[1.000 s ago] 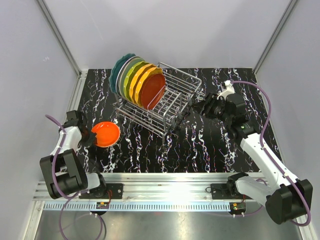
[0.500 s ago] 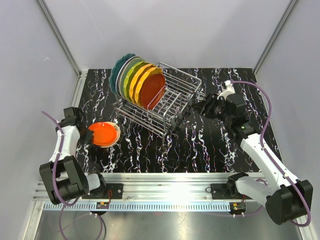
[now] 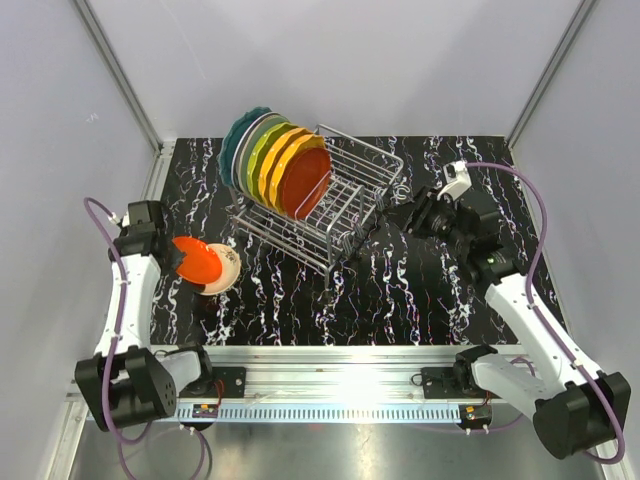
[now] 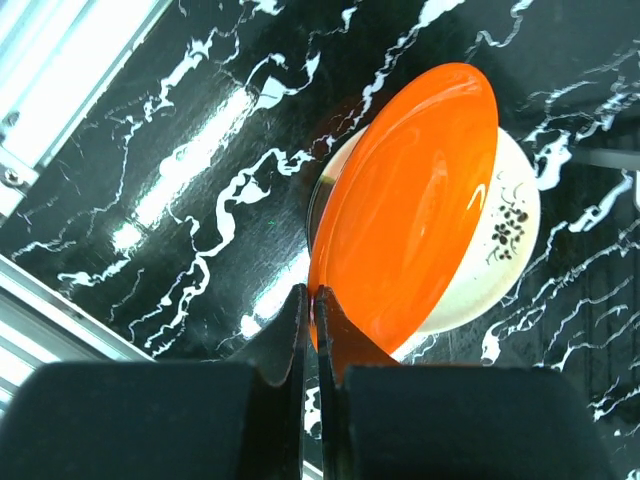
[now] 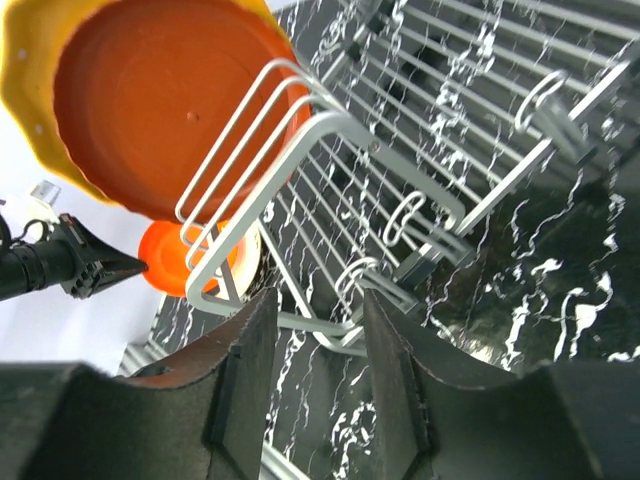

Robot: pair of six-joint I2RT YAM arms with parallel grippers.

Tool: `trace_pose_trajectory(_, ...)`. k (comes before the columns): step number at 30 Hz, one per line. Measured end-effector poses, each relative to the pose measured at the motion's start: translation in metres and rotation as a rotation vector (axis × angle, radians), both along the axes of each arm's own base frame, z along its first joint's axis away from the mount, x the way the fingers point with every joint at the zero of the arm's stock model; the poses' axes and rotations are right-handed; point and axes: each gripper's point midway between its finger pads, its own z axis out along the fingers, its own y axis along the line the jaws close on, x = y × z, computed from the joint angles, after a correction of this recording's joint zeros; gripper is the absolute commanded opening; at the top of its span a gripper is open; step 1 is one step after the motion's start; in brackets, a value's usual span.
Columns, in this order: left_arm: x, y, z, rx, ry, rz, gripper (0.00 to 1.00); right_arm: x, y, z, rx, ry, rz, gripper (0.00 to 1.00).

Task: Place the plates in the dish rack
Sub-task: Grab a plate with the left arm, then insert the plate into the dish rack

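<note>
The left end effector (image 4: 312,295) is pinched shut on the rim of a glossy, smooth orange plate (image 4: 410,200), holding it tilted on edge. Right beneath lies a cream plate (image 4: 505,220) with a small dark floral print, flat on the black, white-veined marble-look desk (image 3: 400,290). The right end effector (image 5: 318,300) has its jaws spread apart with nothing between them, just beside the near corner of the silver wire dish rack (image 3: 362,165). At the rack's far left end a row of plates (image 3: 275,160) stands upright in the slots. It runs from teal through green and yellow scalloped rims to a red-orange plate (image 5: 170,110) at the front. The remaining slots are bare wire loops.
</note>
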Motion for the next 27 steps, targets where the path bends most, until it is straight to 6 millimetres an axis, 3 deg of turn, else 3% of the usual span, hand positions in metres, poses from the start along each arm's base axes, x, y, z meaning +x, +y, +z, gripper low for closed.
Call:
trace_pose_trajectory(3,-0.004,-0.002,0.008,0.016,-0.019,-0.027,0.0,-0.002,0.004,-0.003,0.012,0.019,0.023,0.46)
trace_pose_trajectory(10,-0.012,-0.015,0.032,0.035,-0.07,-0.119,0.0,-0.016,0.015,0.013,0.037,-0.029,0.099,0.46)
trace_pose_trajectory(14,-0.013,-0.041,0.053,0.042,-0.122,-0.238,0.0,-0.022,0.024,0.013,0.034,-0.032,0.14,0.43)
trace_pose_trajectory(20,-0.018,-0.084,0.095,0.049,-0.235,-0.432,0.0,-0.036,0.049,0.01,0.004,-0.028,0.226,0.33)
trace_pose_trajectory(27,-0.031,-0.108,0.135,0.043,-0.326,-0.555,0.0,-0.062,0.084,0.042,0.005,-0.1,0.342,0.31)
